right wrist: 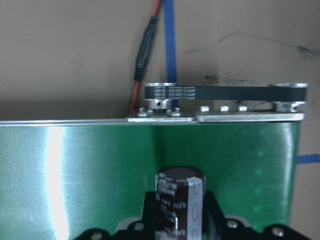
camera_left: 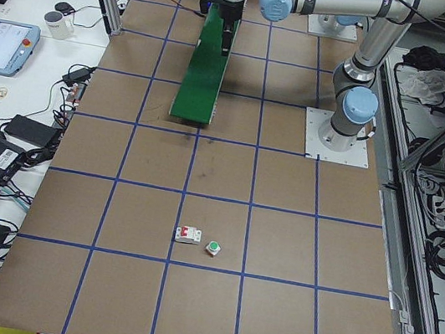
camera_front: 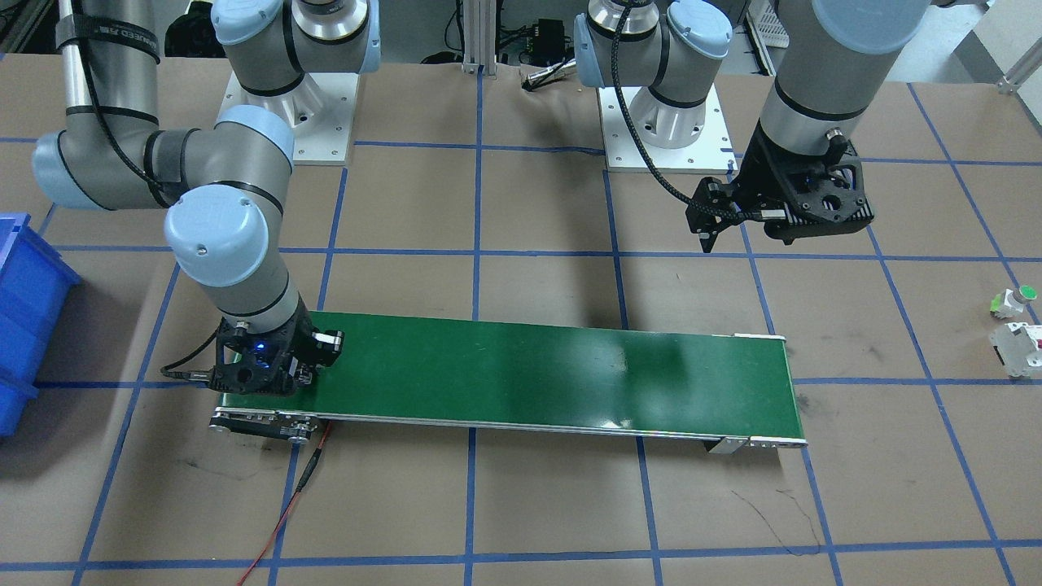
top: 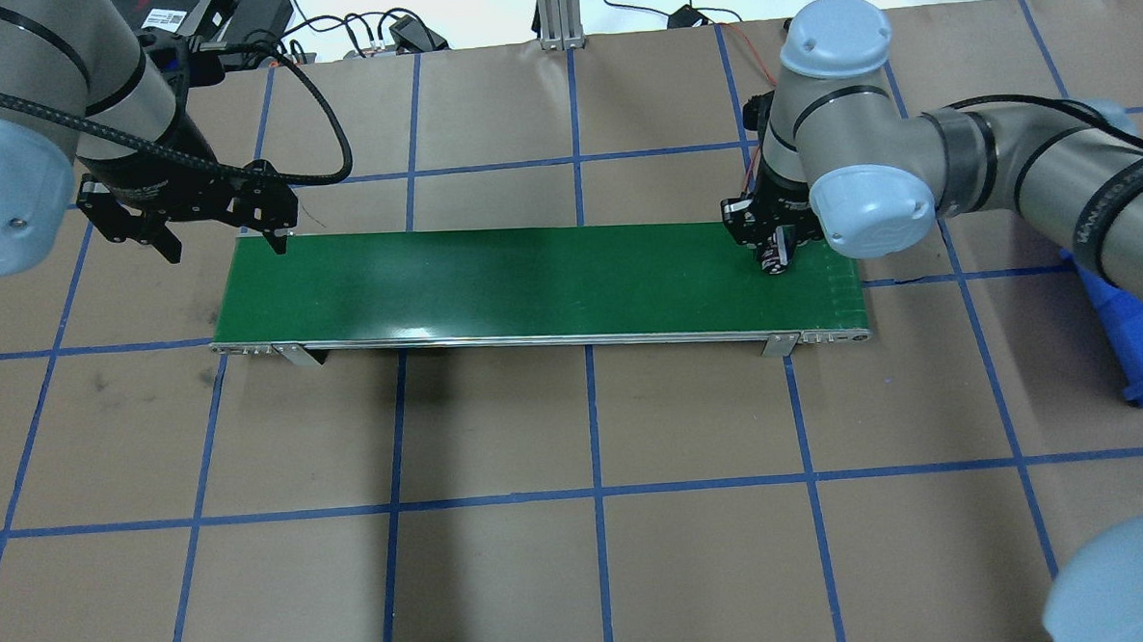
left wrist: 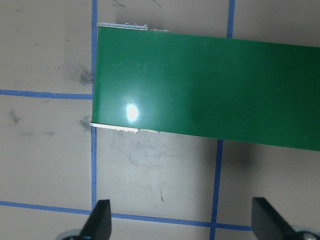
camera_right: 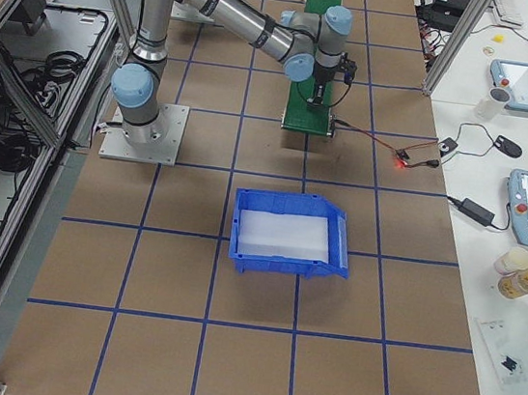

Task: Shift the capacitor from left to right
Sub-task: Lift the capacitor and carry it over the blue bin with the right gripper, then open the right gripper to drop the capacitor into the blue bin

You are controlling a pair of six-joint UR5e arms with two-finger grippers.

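Right wrist-mounted view: my right gripper (right wrist: 181, 221) is clamped on the capacitor (right wrist: 177, 192), a dark cylinder with a pale stripe facing right in frame. It sits over the green conveyor belt (right wrist: 75, 170), near the belt's end and its rail, where the black drive belt (right wrist: 225, 93) and a red wire (right wrist: 156, 12) show. I can't tell whether it touches the green surface.

Left wrist-mounted view: the left gripper (left wrist: 182, 222) has its fingertips (left wrist: 100, 220) spread wide apart with nothing between them, over the brown table (left wrist: 45, 165). The belt's other end lies just ahead.

Overhead exterior: the right gripper stands at the belt's right end, inside both long edges. The left one hangs near the left end, both fingers high over the table, beside the belt's long edge. The belt's whole green length lies between them.

Exterior front-facing: a blue bin (camera_front: 24, 317) lies past the right gripper's end, apart from the belt. A white boxy component (camera_front: 1017, 346) and a green-capped piece (camera_front: 1013, 301) sit near each other, well beyond the opposite end.

Exterior left: those two parts lie close to the camera, far from the belt.

Exterior right: the bin sits between the camera and the belt's end, with a strip of table between.
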